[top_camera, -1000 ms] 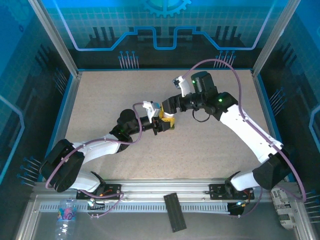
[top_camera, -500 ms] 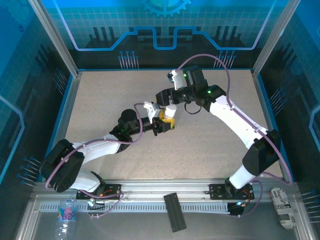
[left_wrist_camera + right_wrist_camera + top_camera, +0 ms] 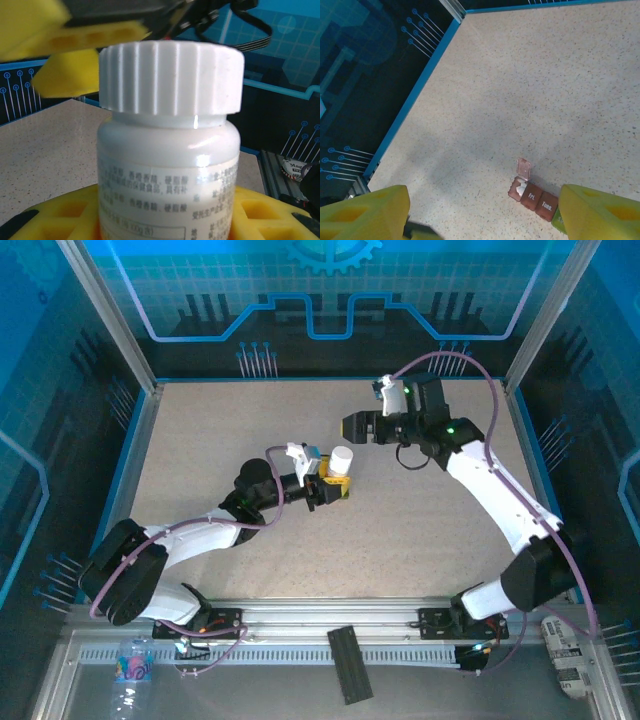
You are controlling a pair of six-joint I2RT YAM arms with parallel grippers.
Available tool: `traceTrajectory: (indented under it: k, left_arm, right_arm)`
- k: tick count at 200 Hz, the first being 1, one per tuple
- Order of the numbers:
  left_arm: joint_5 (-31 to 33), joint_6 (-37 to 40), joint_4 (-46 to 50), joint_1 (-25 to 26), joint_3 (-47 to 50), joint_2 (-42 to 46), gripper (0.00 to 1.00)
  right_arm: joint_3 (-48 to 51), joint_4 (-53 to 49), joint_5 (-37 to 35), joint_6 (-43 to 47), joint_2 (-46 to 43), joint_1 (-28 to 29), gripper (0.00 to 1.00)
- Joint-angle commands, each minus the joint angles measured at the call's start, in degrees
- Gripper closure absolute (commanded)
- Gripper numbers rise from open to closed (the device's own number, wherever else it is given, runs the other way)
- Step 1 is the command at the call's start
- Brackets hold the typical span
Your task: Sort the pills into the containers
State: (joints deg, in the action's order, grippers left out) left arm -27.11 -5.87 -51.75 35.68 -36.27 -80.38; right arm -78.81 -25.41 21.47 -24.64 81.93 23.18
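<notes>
My left gripper [image 3: 333, 487] is shut on a small white bottle [image 3: 341, 462], held upright with its ribbed white cap [image 3: 170, 75] on. Its yellow fingers [image 3: 55, 212] flank the bottle's body [image 3: 167, 185]. My right gripper [image 3: 356, 426] hangs open up and to the right of the bottle, apart from it. In the right wrist view the right gripper [image 3: 482, 215] has nothing between its yellow fingers [image 3: 365, 210]. Below it on the table lies the containers strip [image 3: 532, 192]: dark red compartments, the end one with its lid up and white pills inside; the green end is partly behind a finger.
The speckled table [image 3: 220, 430] is ringed by a blue rim [image 3: 415, 95] and dark side walls. A purple cable [image 3: 440, 365] loops above the right arm. A blurred yellow finger of the right gripper [image 3: 55, 45] shows above the bottle cap in the left wrist view.
The right gripper, close over the bottle cap a second ago, has drawn back to the right and away. The left gripper and bottle have stayed put.
</notes>
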Motion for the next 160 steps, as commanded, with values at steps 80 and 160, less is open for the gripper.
traceTrajectory:
  k: [80, 160]
  left_arm:
    - [-1.34, 0.63, -3.29, 0.32, -2.48, -0.83, 1.00]
    - [-1.60, 0.68, -2.40, 0.44, -3.19, -0.74, 1.00]
  right_arm:
    - [7.95, -6.24, -1.90, 6.55, -17.11, 4.37, 0.18]
    - [6.80, -6.76, -6.06, 7.52, -14.00, 9.96, 0.18]
